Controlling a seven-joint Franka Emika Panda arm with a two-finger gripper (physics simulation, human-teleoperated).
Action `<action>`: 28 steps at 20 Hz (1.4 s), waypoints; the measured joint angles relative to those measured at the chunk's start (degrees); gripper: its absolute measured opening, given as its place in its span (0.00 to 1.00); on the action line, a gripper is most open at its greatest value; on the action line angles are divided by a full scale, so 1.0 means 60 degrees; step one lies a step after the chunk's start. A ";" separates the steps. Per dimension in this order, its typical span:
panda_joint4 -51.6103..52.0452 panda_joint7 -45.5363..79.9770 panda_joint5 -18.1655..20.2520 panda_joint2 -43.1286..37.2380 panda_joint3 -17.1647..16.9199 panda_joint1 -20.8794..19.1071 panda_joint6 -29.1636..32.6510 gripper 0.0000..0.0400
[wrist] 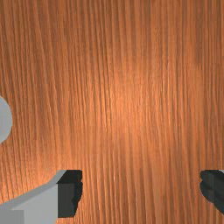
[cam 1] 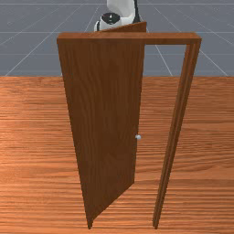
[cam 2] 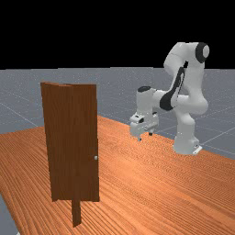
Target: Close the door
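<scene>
Evidently ajar, the door (cam 1: 103, 114) is hanging at the 9 o'clock side of its frame (cam 1: 128, 38) (front view), probably hinged there; well apart, at 3 o'clock (far view), the hand (cam 2: 145, 136) is hovering wide, presumably needing no grip for pushing.

We see matt, grained wood on the door (cam 1: 105, 109) and frame (cam 1: 171, 38), glossier grained wood on the table (cam 1: 210, 146).

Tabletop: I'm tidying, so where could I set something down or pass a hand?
Bare tabletop lies between door and gripper in the far view; a gap opens between knob and the front view's right post. Crowded: where door meets frame.
</scene>
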 joint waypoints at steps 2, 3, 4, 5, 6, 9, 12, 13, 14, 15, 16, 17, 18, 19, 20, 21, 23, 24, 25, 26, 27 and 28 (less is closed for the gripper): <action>0.0335 0.1672 -0.1641 0.0468 0.0473 -0.0249 0.0837 1.00; 0.0953 0.1876 -0.1841 0.0993 0.0426 -0.0145 0.0676 1.00; 0.1635 0.0279 -0.0166 0.1469 0.0129 0.0036 0.0232 1.00; 0.2245 0.0244 -0.0117 0.1918 0.0144 0.0051 -0.0140 1.00; 0.2775 0.0220 -0.0077 0.2308 0.0156 0.0062 -0.0396 1.00; 0.3648 0.0969 -0.0818 0.3046 0.0113 0.0186 0.0055 1.00; 0.5877 0.0257 -0.0053 0.4489 0.0205 0.0126 -0.1317 1.00; 0.6554 0.0226 -0.0020 0.4922 0.0218 0.0127 -0.1648 1.00; 0.6994 0.0219 0.0003 0.5220 0.0226 0.0125 -0.1677 1.00; 0.6977 -0.0117 -0.0057 0.5284 0.0272 0.0079 -0.1053 1.00; 0.7348 -0.0041 -0.0028 0.5525 0.0269 0.0087 -0.1191 1.00; 0.7835 0.0768 -0.0650 0.5836 0.0008 0.0392 -0.1455 1.00; 0.8315 0.0899 -0.0814 0.6142 -0.0067 0.0485 -0.1659 1.00; 0.8707 0.0842 -0.0751 0.6388 -0.0056 0.0478 -0.1788 1.00; 0.9251 0.0844 -0.0771 0.6723 -0.0083 0.0512 -0.1998 1.00; 0.9821 0.0832 -0.0774 0.7072 -0.0102 0.0536 -0.2216 1.00; 1.0594 -0.0199 -0.0203 0.7538 0.0270 0.0173 -0.2386 1.00; 1.0988 -0.0250 -0.0195 0.7774 0.0280 0.0166 -0.2539 1.00; 1.0929 -0.0560 -0.0284 0.7757 0.0354 0.0162 -0.2465 1.00; 1.0919 -0.0491 -0.0307 0.7752 0.0384 0.0244 -0.2469 1.00; 1.0885 -0.0627 -0.0369 0.7735 0.0458 0.0316 -0.2434 1.00; 1.0928 -0.0320 -0.0344 0.7755 0.0456 0.0443 -0.2496 1.00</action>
